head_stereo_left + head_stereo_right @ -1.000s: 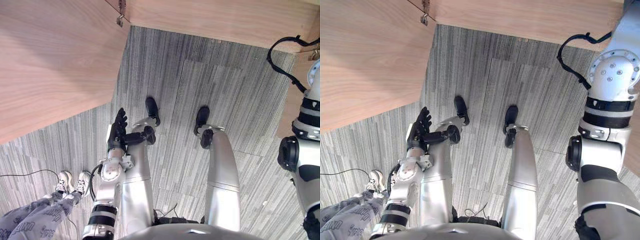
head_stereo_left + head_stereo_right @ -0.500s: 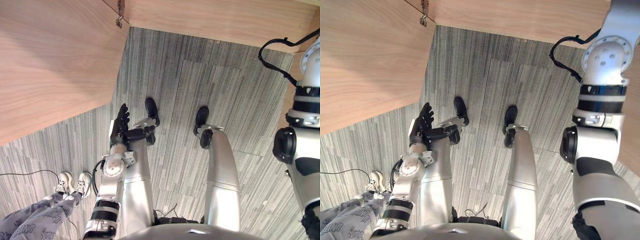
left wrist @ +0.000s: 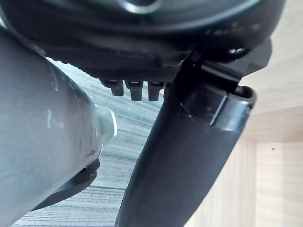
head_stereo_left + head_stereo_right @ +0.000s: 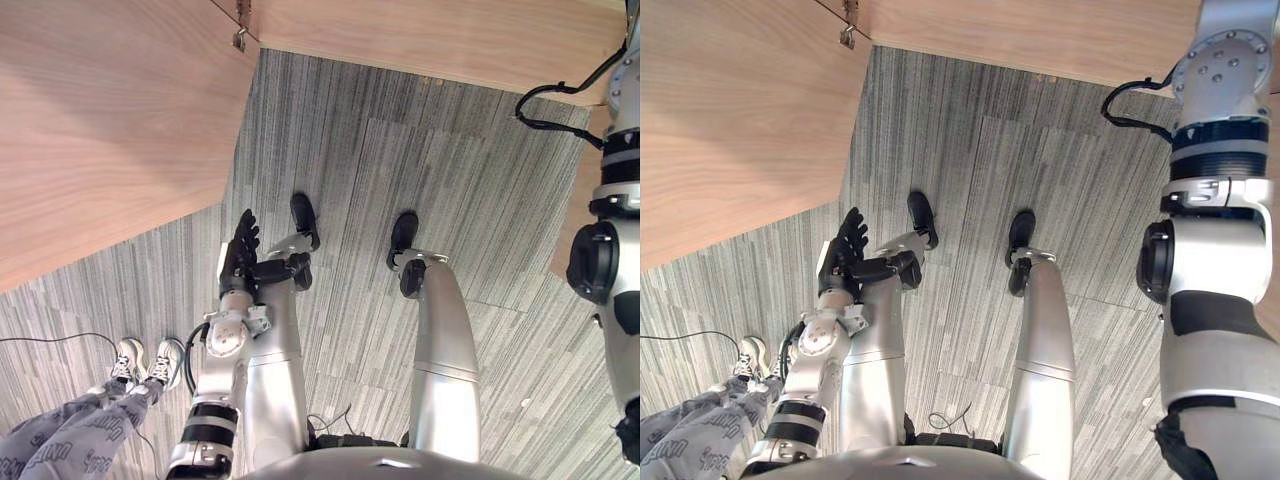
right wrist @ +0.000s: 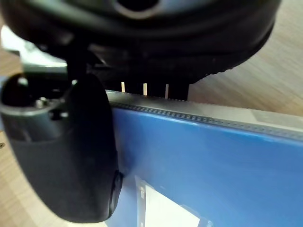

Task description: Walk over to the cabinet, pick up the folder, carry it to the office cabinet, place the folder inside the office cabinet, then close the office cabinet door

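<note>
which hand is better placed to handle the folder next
Right. The right hand is already on the blue folder, thumb across its face and fingers at its edge. The left hand hangs open, low over the carpet.

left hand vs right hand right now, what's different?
The left hand holds nothing, fingers straight; the right hand pinches the blue folder, thumb on its face, fingers behind its edge. The left hand hangs low over the grey carpet; the right hand has a wood surface behind it. Shared: both are dark.
</note>
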`<state>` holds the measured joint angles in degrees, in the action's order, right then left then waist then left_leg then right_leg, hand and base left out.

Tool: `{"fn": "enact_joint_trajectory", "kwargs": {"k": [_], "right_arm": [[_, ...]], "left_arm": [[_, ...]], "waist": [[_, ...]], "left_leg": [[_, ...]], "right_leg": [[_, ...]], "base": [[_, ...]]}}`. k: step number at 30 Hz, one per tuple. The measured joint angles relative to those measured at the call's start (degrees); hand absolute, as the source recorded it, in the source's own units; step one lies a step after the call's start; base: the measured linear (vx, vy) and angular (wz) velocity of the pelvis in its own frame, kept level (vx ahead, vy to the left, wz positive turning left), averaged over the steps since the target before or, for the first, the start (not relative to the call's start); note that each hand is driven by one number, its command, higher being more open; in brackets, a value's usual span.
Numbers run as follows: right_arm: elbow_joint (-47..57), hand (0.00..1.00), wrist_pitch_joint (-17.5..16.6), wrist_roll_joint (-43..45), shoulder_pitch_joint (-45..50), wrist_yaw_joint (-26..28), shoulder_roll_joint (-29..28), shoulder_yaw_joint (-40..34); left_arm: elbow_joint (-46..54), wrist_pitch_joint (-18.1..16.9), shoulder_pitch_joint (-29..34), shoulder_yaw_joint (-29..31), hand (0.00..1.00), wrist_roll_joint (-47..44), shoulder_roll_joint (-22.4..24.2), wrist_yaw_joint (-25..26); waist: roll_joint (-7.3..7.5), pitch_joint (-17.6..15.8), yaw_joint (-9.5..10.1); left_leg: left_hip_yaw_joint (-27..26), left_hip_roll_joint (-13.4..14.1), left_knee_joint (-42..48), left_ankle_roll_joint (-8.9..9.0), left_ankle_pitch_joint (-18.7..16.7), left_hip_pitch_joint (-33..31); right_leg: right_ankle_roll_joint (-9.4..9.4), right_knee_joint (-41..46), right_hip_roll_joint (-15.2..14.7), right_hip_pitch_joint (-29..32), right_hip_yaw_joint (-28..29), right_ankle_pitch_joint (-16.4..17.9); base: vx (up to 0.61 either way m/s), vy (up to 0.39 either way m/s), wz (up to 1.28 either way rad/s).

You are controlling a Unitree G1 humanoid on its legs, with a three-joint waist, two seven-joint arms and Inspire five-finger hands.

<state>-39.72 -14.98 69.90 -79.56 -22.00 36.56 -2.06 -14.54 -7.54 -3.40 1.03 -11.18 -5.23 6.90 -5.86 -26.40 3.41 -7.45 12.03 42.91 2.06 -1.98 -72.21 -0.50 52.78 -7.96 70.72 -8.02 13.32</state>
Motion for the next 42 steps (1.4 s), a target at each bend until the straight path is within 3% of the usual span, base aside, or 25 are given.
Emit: {"fn": "enact_joint_trajectory", "kwargs": {"k": [33,42], "right_arm": [[1.43,1.0,0.37,1.55,-1.76,1.46,2.2,3.34],[1.88,1.0,5.3,-5.23,2.42,8.2,7.18,9.91]], "left_arm": [[-0.98,-0.45,-0.16,-0.34,1.0,-1.79,-0.21,-0.75],[-2.08,-0.46,-0.6,-1.3,1.0,-1.71,-2.13,-1.83]], "waist": [[0.0,0.0,-0.22],[0.03,-0.01,-0.35]], "left_leg": [[-0.09,0.1,-2.24,0.42,1.62,2.17],[-0.11,0.71,-2.06,0.4,1.58,2.29]], "right_leg": [[-0.35,-0.88,0.21,-1.5,-0.54,-0.43],[-0.51,-1.91,0.93,-2.03,-0.57,-1.15]], "base": [[-0.01,0.004,0.01],[-0.01,0.015,-0.04]]}}
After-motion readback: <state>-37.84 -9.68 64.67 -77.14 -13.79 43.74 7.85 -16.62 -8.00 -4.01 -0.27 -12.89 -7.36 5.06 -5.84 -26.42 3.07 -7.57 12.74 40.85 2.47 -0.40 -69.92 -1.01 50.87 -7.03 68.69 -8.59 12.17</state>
